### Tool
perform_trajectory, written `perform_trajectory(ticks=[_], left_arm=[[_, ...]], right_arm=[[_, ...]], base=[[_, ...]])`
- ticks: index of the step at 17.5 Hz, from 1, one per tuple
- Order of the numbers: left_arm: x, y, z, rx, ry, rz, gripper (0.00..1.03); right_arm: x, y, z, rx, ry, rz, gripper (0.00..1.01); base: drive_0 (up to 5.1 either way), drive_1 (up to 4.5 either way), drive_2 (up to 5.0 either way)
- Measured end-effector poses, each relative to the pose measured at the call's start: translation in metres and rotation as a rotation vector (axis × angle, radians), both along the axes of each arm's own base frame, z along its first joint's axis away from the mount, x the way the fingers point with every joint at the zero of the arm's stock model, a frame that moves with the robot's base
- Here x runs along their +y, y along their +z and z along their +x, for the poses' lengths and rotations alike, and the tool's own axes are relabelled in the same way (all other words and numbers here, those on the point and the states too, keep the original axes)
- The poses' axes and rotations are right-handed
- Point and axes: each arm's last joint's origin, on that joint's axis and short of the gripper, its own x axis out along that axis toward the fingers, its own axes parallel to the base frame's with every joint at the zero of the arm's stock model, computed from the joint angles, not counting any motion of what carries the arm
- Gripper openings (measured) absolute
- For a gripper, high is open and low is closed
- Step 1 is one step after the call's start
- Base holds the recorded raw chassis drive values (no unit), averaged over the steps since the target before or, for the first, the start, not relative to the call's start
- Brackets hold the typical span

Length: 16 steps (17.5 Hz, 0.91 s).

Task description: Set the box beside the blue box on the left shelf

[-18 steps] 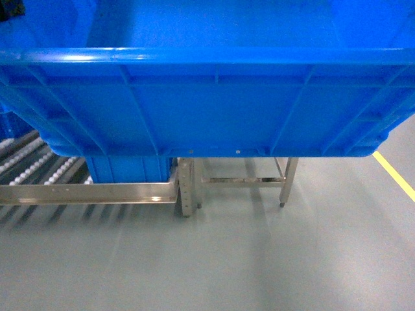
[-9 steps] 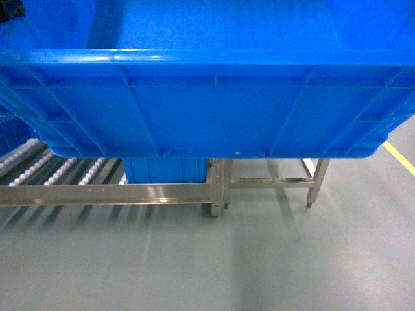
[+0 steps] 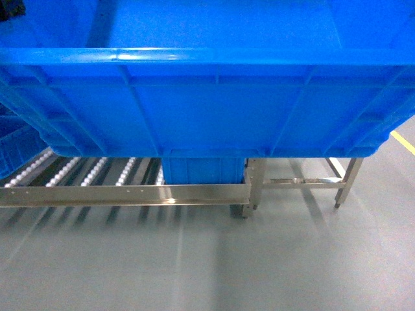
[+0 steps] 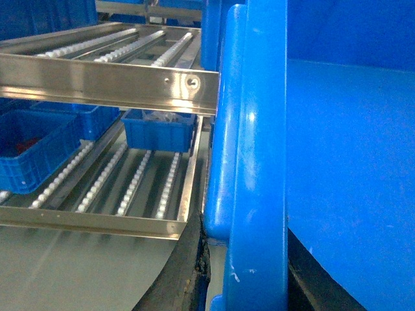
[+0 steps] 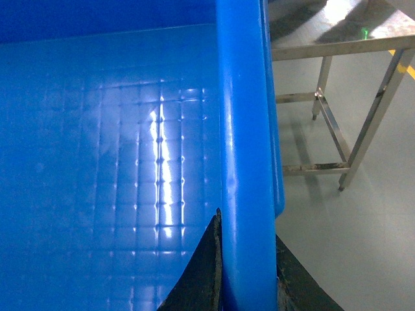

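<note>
With each pincer, left [image 4: 243,285] and right [image 5: 246,275], pinching the box [image 3: 207,97] rim, keep it level and line up over the shelf [image 3: 123,193] rollers beside the blue box [image 3: 202,171] before lowering.

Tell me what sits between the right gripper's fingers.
In the right wrist view, the thick rolled rim of the large bright-blue plastic crate fills the gap between the right gripper's dark fingers, one on each side.

Box [image 3: 214,97]: foreground, above and in front of left shelf [image 3: 123,193]. Smaller crate [image 3: 202,170] on shelf's right end, behind box. Metal stand [image 3: 305,183] right of shelf.
</note>
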Motion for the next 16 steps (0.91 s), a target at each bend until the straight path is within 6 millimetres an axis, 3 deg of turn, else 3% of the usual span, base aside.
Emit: perform_trajectory(ticks=[16], left_arm=[[0.0,0.0,0.0,0.0,0.0,-0.001,0.17]], right_arm=[[0.0001,0.0001,0.0,-0.002,0.001,0.0,0.09]], base=[[-5.0,2.39,2.4]])
